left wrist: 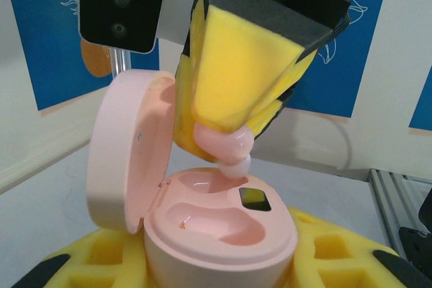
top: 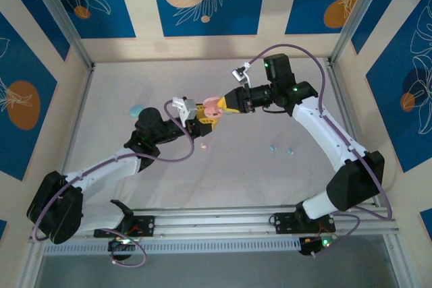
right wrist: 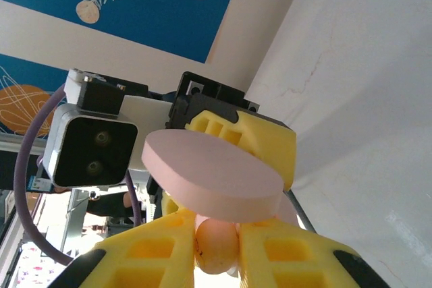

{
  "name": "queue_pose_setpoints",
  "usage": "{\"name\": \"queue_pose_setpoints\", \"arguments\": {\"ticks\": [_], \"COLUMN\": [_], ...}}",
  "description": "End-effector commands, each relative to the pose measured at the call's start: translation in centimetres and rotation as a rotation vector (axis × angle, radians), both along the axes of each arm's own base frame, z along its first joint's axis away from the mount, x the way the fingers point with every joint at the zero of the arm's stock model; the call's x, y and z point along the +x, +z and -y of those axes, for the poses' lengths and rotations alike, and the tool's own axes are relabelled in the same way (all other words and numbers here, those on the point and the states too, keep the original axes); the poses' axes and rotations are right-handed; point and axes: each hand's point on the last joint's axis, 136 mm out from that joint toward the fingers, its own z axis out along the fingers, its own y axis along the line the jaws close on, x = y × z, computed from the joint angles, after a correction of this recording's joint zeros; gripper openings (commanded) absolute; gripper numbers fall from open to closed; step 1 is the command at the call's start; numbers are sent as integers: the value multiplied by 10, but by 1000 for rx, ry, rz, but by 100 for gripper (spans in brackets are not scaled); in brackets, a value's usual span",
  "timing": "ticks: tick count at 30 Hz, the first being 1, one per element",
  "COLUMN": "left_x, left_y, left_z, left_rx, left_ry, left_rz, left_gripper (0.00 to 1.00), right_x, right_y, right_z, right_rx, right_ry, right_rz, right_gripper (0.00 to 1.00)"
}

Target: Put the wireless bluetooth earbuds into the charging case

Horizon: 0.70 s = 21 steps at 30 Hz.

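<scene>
Spanning the enclosure floor, the white counter (top: pixel 270 187) is crossed by the left arm (top: pixel 108 163) and the right arm (top: pixel 331 139), which are brought together over its middle. The left hand (top: pixel 204 118) is closed on the pink charging case (left wrist: pixel 223 227), whose lower body is buried between the yellow pads and cut off at the bottom edge of the left wrist view. The lid (left wrist: pixel 125 153) is stood open on the left side. In the right wrist view the base of the case is hidden behind that lid. The right hand (top: pixel 226 104) is clamped shut on a pink earbud (left wrist: pixel 226 146), most of which is covered by the pads. Its rounded tip is held at the far well of the case; whether contact is made cannot be told. From above, the earbud is too small to be made out. A light blue case (top: pixel 136 109) is left on the counter, far left of the hands. A loose pink piece (top: pixel 204 145) is seen just near of them, and two light blue pieces (top: pixel 273 147) (top: pixel 290 151) to the right.
</scene>
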Motion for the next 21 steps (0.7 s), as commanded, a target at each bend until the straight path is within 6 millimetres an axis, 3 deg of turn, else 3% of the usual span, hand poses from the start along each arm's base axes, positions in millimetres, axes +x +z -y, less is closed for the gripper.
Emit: {"name": "queue_pose_setpoints", "arguments": {"ticks": [1,21], "left_x": [-8,-10], "left_y": [27,38], "left_z": [3,1], "left_rx": [-53,-89], "left_ry": [-42,-39], "left_rz": [57,77], "left_gripper": [35,35], "right_x": [-1,2], "right_y": [7,-18], "right_z": [-3,-4], "right_rx": [-3,-154], "right_ry": [9,-27], "right_rz": [30,44], "right_gripper": [20,26]}}
